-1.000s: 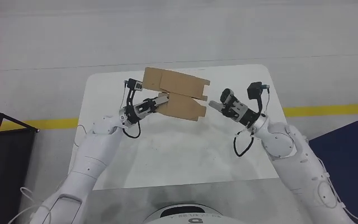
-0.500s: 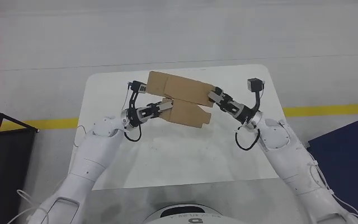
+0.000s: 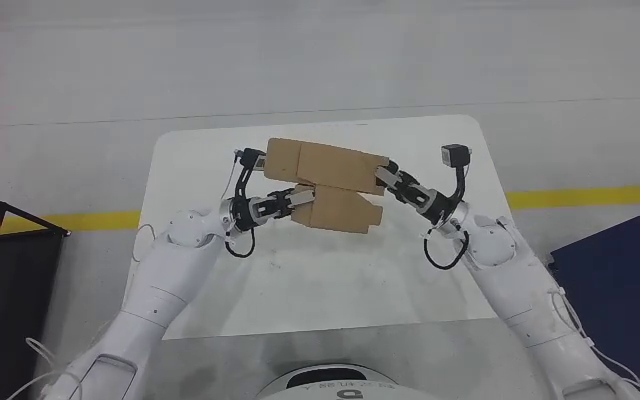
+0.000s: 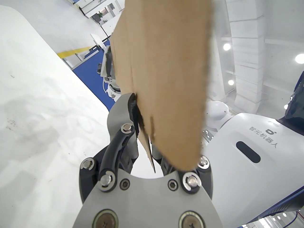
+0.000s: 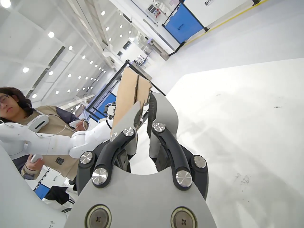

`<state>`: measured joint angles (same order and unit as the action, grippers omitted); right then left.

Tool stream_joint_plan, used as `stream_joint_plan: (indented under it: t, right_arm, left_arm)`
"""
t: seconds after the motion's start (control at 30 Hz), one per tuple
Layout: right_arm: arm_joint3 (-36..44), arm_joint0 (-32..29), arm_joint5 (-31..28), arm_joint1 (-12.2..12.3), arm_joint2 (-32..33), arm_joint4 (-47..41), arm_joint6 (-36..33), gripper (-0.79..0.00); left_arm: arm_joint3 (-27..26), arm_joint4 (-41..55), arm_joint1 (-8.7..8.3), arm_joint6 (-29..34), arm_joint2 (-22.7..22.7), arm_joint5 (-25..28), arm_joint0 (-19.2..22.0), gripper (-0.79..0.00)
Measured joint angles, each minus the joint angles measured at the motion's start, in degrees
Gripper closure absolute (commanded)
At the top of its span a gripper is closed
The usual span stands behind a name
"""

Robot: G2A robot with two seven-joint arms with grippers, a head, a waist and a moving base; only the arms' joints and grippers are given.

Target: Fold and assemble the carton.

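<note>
A flattened brown carton (image 3: 325, 180) hangs above the far middle of the white table (image 3: 300, 290), held by my left gripper. My left gripper (image 3: 297, 198) is shut on the carton's near left edge. In the left wrist view the carton (image 4: 161, 72) rises from my left gripper (image 4: 144, 122), and the cardboard hides one of the fingers. My right gripper (image 3: 383, 180) is slightly open around the carton's right end. In the right wrist view a thin edge of the carton (image 5: 128, 93) lies between the slightly parted fingers of my right gripper (image 5: 143, 110).
The table's near half is bare white surface, with faint smudges (image 5: 242, 179). A yellow floor line (image 3: 80, 220) runs behind the table on both sides. A black frame (image 3: 20, 225) stands off the table's left side.
My right gripper has moved left to the carton and nearly closed around its right end. The carton has shifted a little to the right and levelled, still held by my left gripper.
</note>
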<state>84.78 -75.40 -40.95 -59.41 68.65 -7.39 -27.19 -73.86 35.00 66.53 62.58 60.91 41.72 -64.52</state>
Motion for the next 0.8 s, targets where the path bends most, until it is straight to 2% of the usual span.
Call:
stream_joint_plan:
  t: [0.2, 0.27, 0.37, 0.4, 0.43, 0.5, 0.8]
  right_arm:
    - [-1.82, 0.24, -1.20, -0.18, -0.57, -6.43, -3.80, -0.471]
    - [-2.07, 0.42, -1.67, -0.21, -0.60, -7.68, -4.98, -0.446]
    - [-2.23, 0.62, -1.80, -0.26, -0.51, -8.50, -5.83, -0.360]
    - [-2.15, 0.63, -1.92, -0.29, -0.50, -8.72, -6.00, -0.323]
    - [-2.05, 0.62, -2.18, -0.31, -0.48, -9.04, -6.30, -0.246]
    - [-1.94, 0.67, -2.40, -0.30, -0.33, -8.85, -6.87, 0.000]
    - [0.42, 0.33, -8.77, -0.22, 0.88, -5.53, -7.90, 0.000]
  left_arm:
    - [-1.59, 1.50, -0.87, -0.37, -0.97, 0.36, -0.20, 0.000]
    - [-2.02, 1.53, -1.18, -0.51, -1.46, 0.51, -0.23, 0.000]
    - [-2.48, 1.59, -1.58, -0.86, -2.27, 0.85, -0.18, 0.000]
    - [-2.53, 1.55, -1.71, -0.95, -2.51, 0.95, -0.13, 0.000]
    - [-2.62, 1.53, -1.87, -1.12, -2.82, 1.12, -0.05, 0.000]
    - [-2.70, 1.59, -2.11, -1.39, -3.25, 1.39, 0.06, 0.000]
    - [-2.01, 1.97, -3.33, -2.41, -4.76, 2.41, 0.88, 0.000]
